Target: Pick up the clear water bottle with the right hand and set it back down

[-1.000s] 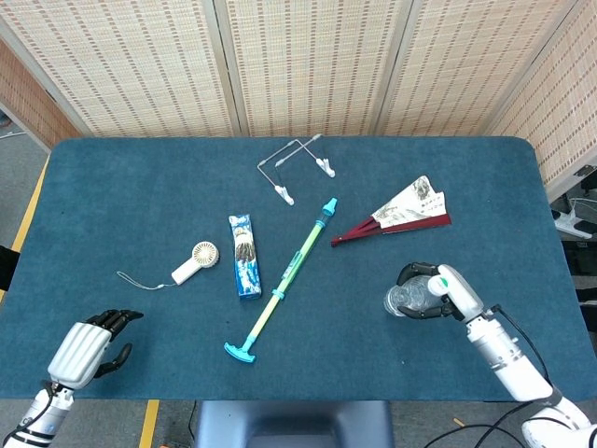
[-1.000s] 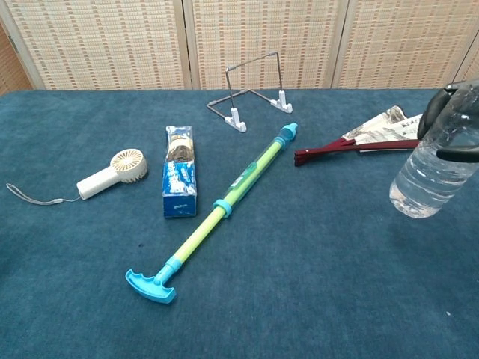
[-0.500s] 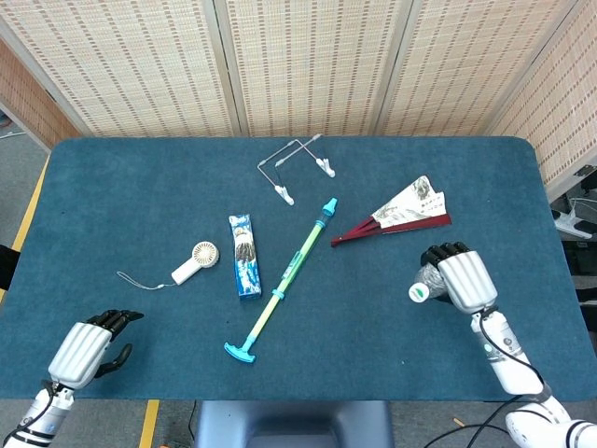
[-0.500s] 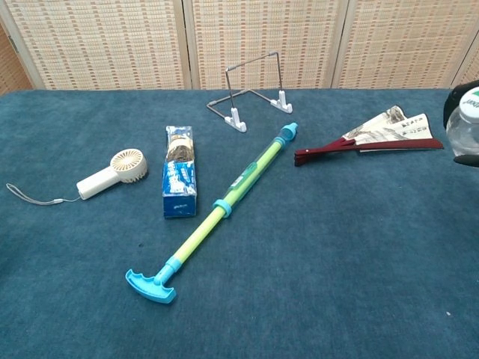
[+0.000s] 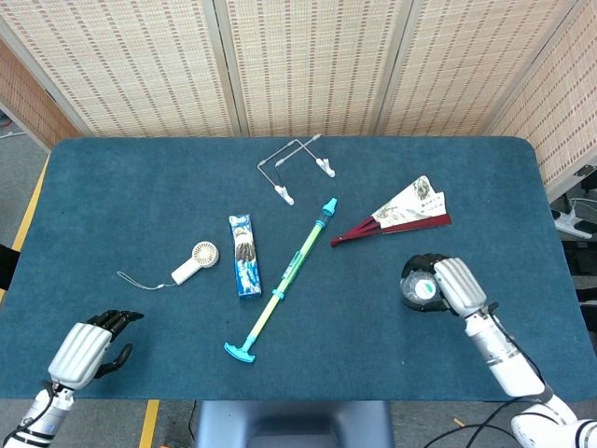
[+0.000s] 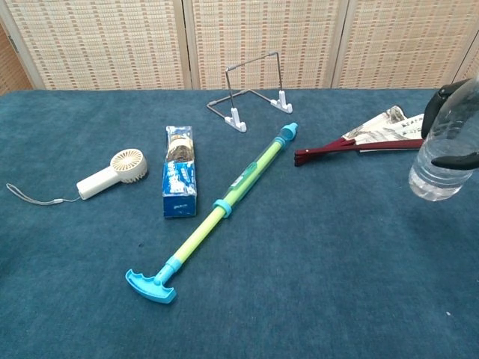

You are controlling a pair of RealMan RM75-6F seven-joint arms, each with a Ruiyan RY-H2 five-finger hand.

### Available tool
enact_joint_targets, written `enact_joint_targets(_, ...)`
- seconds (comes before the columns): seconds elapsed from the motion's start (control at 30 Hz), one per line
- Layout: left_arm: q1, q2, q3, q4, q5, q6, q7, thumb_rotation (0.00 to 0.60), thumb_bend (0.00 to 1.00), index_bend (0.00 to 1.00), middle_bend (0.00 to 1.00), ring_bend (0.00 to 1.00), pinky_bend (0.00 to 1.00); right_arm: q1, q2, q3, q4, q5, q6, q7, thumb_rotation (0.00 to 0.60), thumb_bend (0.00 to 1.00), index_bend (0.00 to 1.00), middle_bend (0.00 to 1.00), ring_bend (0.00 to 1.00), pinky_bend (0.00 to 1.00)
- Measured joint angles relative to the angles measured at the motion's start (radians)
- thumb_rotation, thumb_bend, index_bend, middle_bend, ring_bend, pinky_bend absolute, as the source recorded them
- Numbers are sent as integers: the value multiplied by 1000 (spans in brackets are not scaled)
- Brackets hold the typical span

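The clear water bottle stands upright in my right hand, its white-and-green cap facing up in the head view. In the chest view its base hangs a little above the blue table at the right edge, with dark fingers wrapped round it. My left hand rests at the table's near left corner with fingers curled in and nothing in them; the chest view does not show it.
A folded paper fan lies just beyond the bottle. A long green-and-blue water squirter, a blue snack packet, a white handheld fan and a wire stand occupy the table's middle.
The bottle has come back to upright and lower after being raised and tipped half a second ago. The right hand shifted slightly left and nearer. The left hand stayed still.
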Motion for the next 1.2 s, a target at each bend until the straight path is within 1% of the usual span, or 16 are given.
enact_joint_targets(0.07, 0, 0, 0, -2, 1, 1, -2, 600, 429, 249, 310, 278, 495, 13, 25, -13, -16, -13, -21, 207, 600, 426, 830, 733, 638, 614)
enact_joint_targets(0.1, 0, 1, 0, -1, 2, 3, -1, 600, 429, 249, 310, 278, 495, 22, 41, -22, -25, -23, -34, 340, 600, 426, 830, 733, 638, 614)
enact_joint_targets(0.2, 1, 1, 0, 0, 2, 4, 0, 600, 429, 249, 310, 278, 495, 37, 67, -37, -32, -37, -57, 616, 600, 426, 830, 733, 638, 615)
enact_joint_targets(0.23, 1, 1, 0, 0, 1, 4, -2, 600, 429, 249, 311, 278, 495, 39, 71, -39, -31, -38, -61, 680, 600, 427, 830, 733, 638, 616)
enact_joint_targets(0.3, 1, 1, -1, -1, 1, 4, -4, 600, 429, 249, 311, 278, 496, 42, 76, -42, -28, -35, -70, 793, 600, 427, 830, 733, 638, 616)
enact_joint_targets(0.33, 1, 1, -1, 0, 2, 5, -4, 600, 429, 249, 311, 278, 496, 42, 76, -42, -26, -32, -72, 827, 600, 427, 830, 733, 638, 617)
enact_joint_targets(0.4, 1, 0, -1, 1, 1, 5, -3, 600, 429, 249, 311, 278, 495, 41, 73, -40, -18, -23, -74, 870, 600, 429, 830, 733, 638, 617)
enact_joint_targets(0.47, 1, 1, -1, -1, 0, 4, -5, 600, 429, 249, 311, 278, 495, 39, 68, -37, -9, -12, -71, 868, 600, 430, 830, 733, 638, 617)
enact_joint_targets(0.53, 1, 1, -1, 0, 2, 5, -4, 600, 429, 249, 311, 278, 495, 34, 57, -31, 3, 2, -63, 820, 600, 430, 830, 733, 638, 617)
enact_joint_targets(0.6, 1, 1, 0, 1, 3, 6, -1, 600, 429, 249, 311, 278, 495, 29, 44, -25, 17, 14, -51, 740, 600, 431, 830, 733, 638, 617)
enact_joint_targets(0.7, 2, 0, 0, 0, 2, 5, -1, 600, 429, 249, 311, 278, 495, 21, 17, -14, 47, 32, -23, 527, 600, 431, 830, 733, 638, 617)
enact_joint_targets(0.87, 2, 1, 0, 0, 2, 6, -2, 600, 429, 249, 311, 278, 496, 3, -46, 9, 125, 50, 54, -18, 600, 430, 830, 733, 638, 617)
enact_joint_targets(0.9, 2, 1, -1, -1, 1, 5, -4, 600, 429, 249, 311, 278, 496, -1, -67, 15, 153, 51, 82, -152, 600, 430, 830, 733, 638, 617)
enact_joint_targets(1.0, 1, 1, -1, 1, 3, 6, -4, 600, 428, 249, 311, 278, 496, -10, -113, 26, 218, 48, 147, -430, 600, 431, 830, 733, 638, 616)
enact_joint_targets(1.1, 2, 1, -1, 0, 2, 6, -5, 600, 428, 249, 311, 278, 496, -17, -143, 31, 257, 46, 183, -609, 600, 430, 830, 733, 638, 616)
enact_joint_targets(1.2, 2, 1, -1, 0, 3, 7, -6, 600, 428, 249, 311, 279, 496, -21, -156, 27, 267, 44, 191, -688, 600, 430, 830, 733, 638, 616)
